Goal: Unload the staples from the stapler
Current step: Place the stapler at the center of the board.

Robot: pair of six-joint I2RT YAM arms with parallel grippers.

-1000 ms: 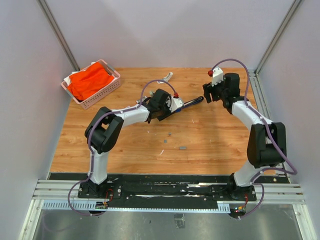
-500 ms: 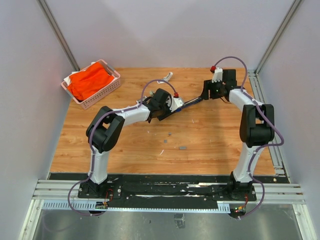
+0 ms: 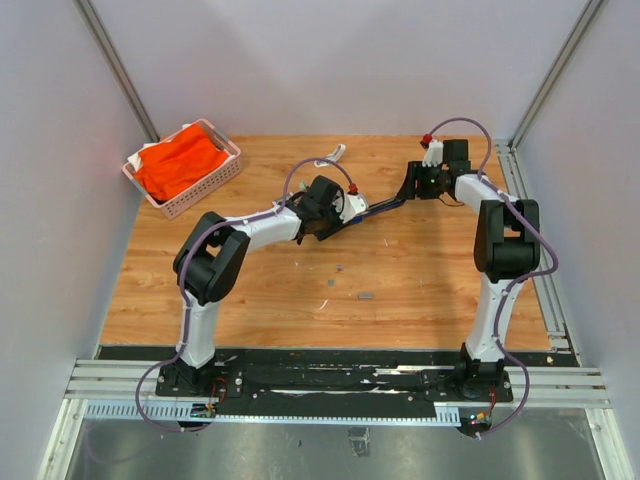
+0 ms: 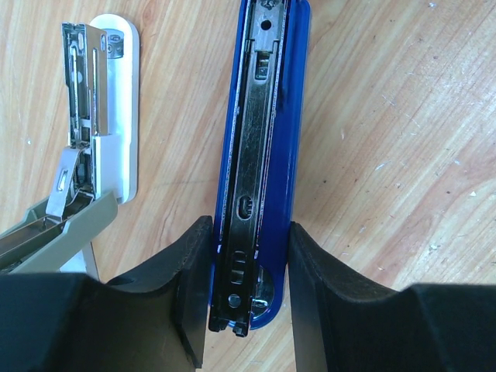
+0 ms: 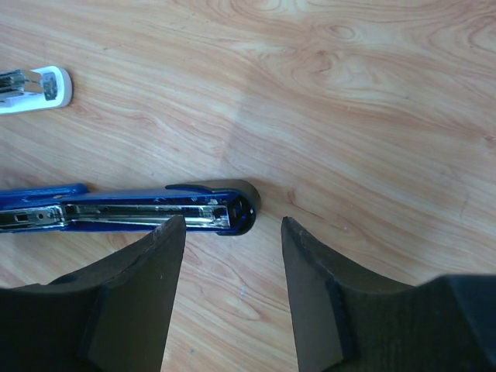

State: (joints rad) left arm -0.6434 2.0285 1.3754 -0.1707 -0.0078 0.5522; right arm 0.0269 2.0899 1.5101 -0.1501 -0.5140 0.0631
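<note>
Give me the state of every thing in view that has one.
the stapler: lying flat on the table, metal channel facing up, gripped at one end.
left gripper: shut on the stapler.
right gripper: open, at the stapler's black end, not gripping it.
white stapler: swung open, lying beside the blue one.
the staples: short grey strip lying loose on the table.
basket: holding orange cloth.

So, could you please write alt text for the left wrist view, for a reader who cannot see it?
The left hand clamps the near end of the blue stapler, which lies on the wooden table with its metal channel facing up. An opened white stapler lies beside it, on the left.
</note>
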